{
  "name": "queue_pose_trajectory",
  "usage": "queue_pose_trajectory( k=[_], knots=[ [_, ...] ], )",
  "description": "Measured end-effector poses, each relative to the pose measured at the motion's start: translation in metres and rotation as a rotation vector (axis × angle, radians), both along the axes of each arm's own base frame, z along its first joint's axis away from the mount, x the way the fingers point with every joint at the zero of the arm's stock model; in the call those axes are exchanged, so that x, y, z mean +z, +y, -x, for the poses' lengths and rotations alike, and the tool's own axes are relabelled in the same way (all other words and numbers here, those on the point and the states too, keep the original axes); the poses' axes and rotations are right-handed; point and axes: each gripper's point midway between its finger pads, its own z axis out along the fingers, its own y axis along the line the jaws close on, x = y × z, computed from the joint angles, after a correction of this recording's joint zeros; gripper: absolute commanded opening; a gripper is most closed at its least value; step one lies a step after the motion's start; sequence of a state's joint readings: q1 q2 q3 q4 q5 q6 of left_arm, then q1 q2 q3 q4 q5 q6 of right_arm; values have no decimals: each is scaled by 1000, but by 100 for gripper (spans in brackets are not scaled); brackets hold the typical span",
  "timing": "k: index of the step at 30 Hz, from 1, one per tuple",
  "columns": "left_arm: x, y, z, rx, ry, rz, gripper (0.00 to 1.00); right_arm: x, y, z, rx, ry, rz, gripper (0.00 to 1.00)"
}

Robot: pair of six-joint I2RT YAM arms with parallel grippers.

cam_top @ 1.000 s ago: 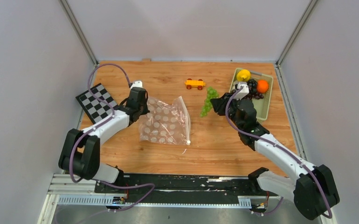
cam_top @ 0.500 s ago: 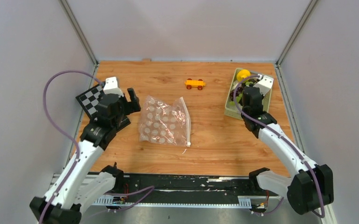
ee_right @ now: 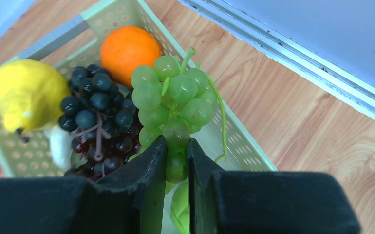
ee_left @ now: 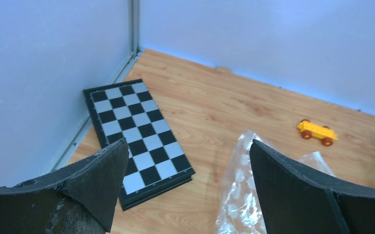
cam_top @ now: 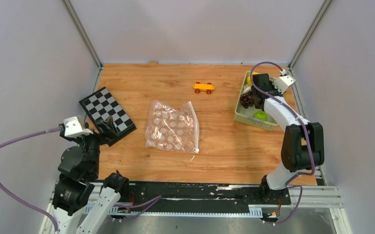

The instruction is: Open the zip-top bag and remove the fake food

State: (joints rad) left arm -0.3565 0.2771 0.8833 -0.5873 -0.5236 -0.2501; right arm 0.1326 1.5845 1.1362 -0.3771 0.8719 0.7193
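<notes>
Green plastic grapes dominate the right wrist view: the green grape bunch (ee_right: 176,102) is pinched at its lower berries by the right gripper (ee_right: 177,146), whose jaws are clenched on it. It hangs above the pale green basket (ee_right: 127,12) at the far right of the table (cam_top: 224,146). The basket already carries other fake food: an orange (ee_right: 129,48), a lemon (ee_right: 27,92) and a dark grape bunch (ee_right: 98,122).

The zip-top bag (cam_top: 172,127) lies flat near the middle of the table, well apart from both arms. It appears emptied, though its dotted film may hide a small piece.

The left gripper (ee_left: 188,146) is spread wide and grasps nothing. It sits at the near left, beside the checkerboard (ee_left: 137,136). A toy car (cam_top: 203,87) stands at the far centre.

The step in hand is judged to be depositing the grapes. For a clean drop, the bunch should sit inside the basket walls, not over the rim. The jaws should part fully, then lift straight up so the looping stem does not snag.
</notes>
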Motion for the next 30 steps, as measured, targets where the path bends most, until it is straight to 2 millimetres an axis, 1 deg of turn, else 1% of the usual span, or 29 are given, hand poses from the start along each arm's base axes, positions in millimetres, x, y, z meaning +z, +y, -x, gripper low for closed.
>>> queue_pose_trajectory(
  k=[2, 4, 6, 7, 8, 11, 14, 15, 16, 17, 20, 22, 24, 26, 30],
  knots=[
    [-13, 5, 2, 25, 2, -13, 100, -13, -5, -5, -39, 31, -8, 27],
    [-33, 7, -1, 37, 37, -34, 100, -25, -9, -7, -65, 63, -17, 40],
    [-50, 6, -4, 39, 78, -56, 100, -31, -10, -5, -77, 82, -23, 53],
    [-55, 6, -4, 39, 90, -63, 100, -33, -10, -4, -80, 88, -25, 59],
    [-57, 6, -5, 38, 98, -67, 100, -33, -10, -3, -80, 90, -26, 64],
    [-56, 6, -4, 38, 89, -65, 100, -29, -9, -3, -67, 86, -34, 78],
    [-54, 7, -3, 38, 80, -63, 100, -17, -6, -2, -40, 68, -46, 90],
    [-54, 7, -2, 38, 78, -63, 100, -9, -5, -2, -28, 55, -48, 98],
    [-53, 7, -2, 38, 75, -62, 100, -1, -4, -1, -16, 43, -48, 100],
    [-53, 7, -1, 38, 73, -61, 100, 9, -3, 1, 1, 24, -51, 100],
    [-51, 8, 0, 39, 63, -58, 100, 49, -1, 11, 56, -54, -51, 100],
    [-50, 8, 1, 39, 57, -56, 100, 82, 0, 23, 96, -121, -44, 100],
    [-50, 9, 2, 39, 53, -56, 100, 111, 0, 38, 131, -183, -32, 100],
    [-49, 9, 3, 39, 50, -56, 100, 142, 0, 61, 174, -259, -9, 100],
    [-43, 10, 6, 37, 44, -57, 100, 187, -3, 106, 238, -365, 54, 100]
  ],
)
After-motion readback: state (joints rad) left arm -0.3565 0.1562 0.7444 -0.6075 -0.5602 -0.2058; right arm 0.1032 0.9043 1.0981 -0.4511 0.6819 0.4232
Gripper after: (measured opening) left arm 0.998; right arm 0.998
